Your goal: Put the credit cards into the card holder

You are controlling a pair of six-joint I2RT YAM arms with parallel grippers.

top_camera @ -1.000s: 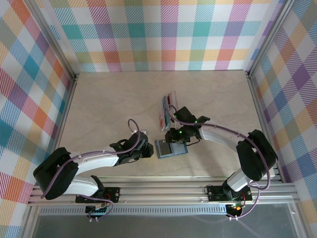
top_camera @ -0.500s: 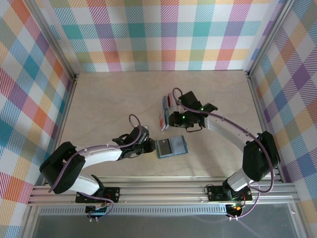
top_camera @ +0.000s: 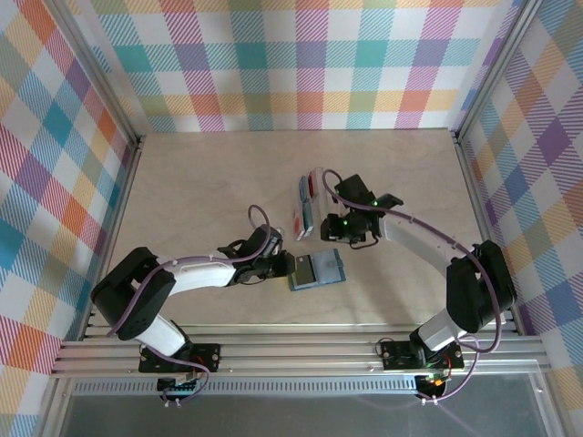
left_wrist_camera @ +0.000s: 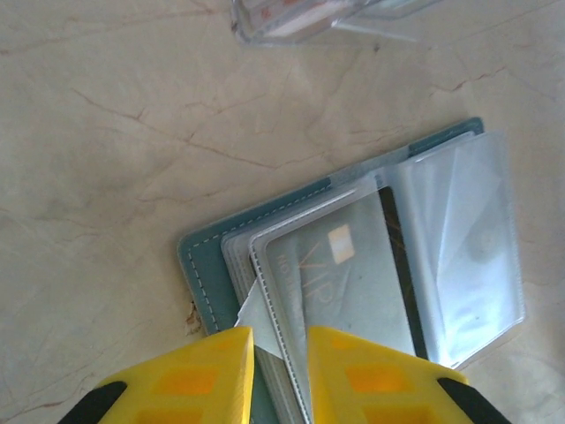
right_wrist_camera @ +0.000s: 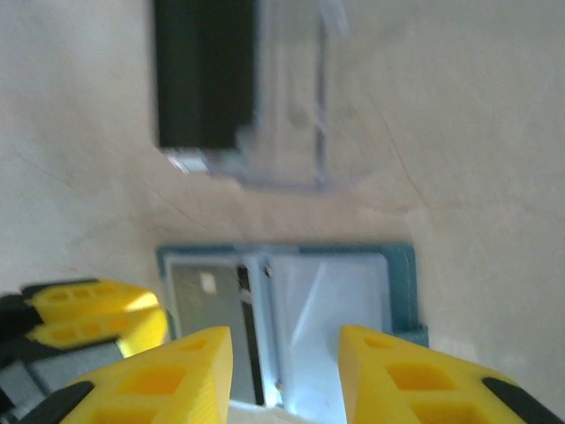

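Card holder open, left claw part open at its edge, right claw parted, empty, above.

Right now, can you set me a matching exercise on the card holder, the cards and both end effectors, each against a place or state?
Things:
1 card holder
2 credit cards
3 left end effector
4 right end effector

Places or states:
A fingers well apart, nothing between them, over the holder
B lying open, clear sleeves showing
C in a clear case beyond the holder
D at the holder's left edge

Pairs: 1-B; 2-C; 3-D; 4-A
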